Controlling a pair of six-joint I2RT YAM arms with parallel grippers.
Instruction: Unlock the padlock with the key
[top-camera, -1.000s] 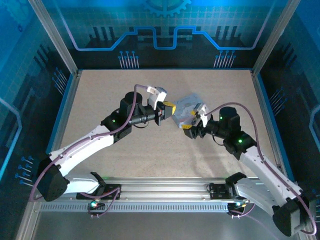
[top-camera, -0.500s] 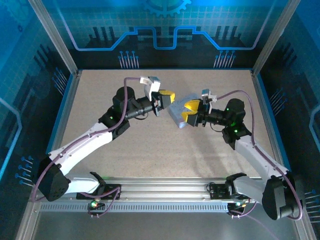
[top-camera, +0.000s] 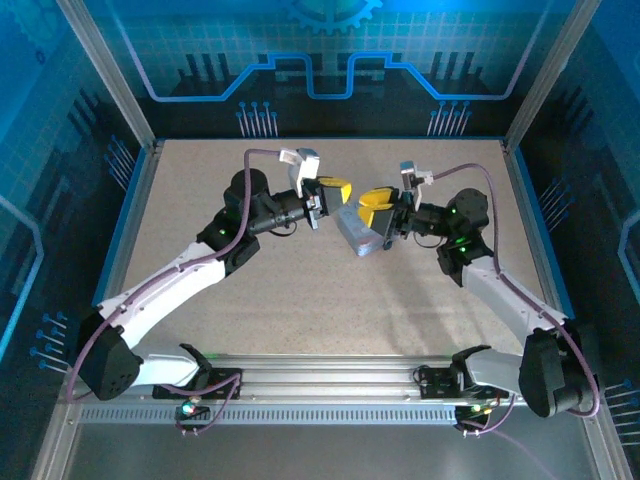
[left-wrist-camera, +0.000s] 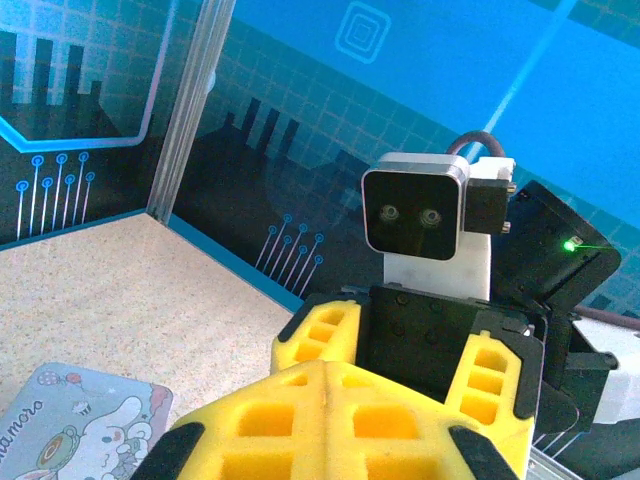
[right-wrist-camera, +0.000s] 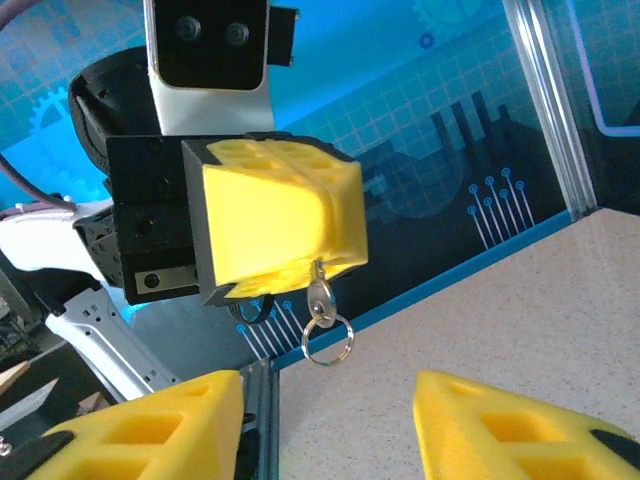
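The left fingers (right-wrist-camera: 270, 215), yellow foam pads pressed together, pinch the small silvery key in the air above the desk (top-camera: 300, 290), its head peeking out beneath. The key's ring dangles just below it. The right fingers (right-wrist-camera: 500, 425) face them, spread and empty. A silver cartoon-print tin (top-camera: 362, 234) lies below.

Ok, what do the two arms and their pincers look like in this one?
The left arm and right arm match: white links, black joint housings with small green lights, and purplish cables looping to the wrists. Each wrist carries a white camera block with a dark face. The left pincer and right pincer have chunky yellow lattice-patterned fingers on black mounts.
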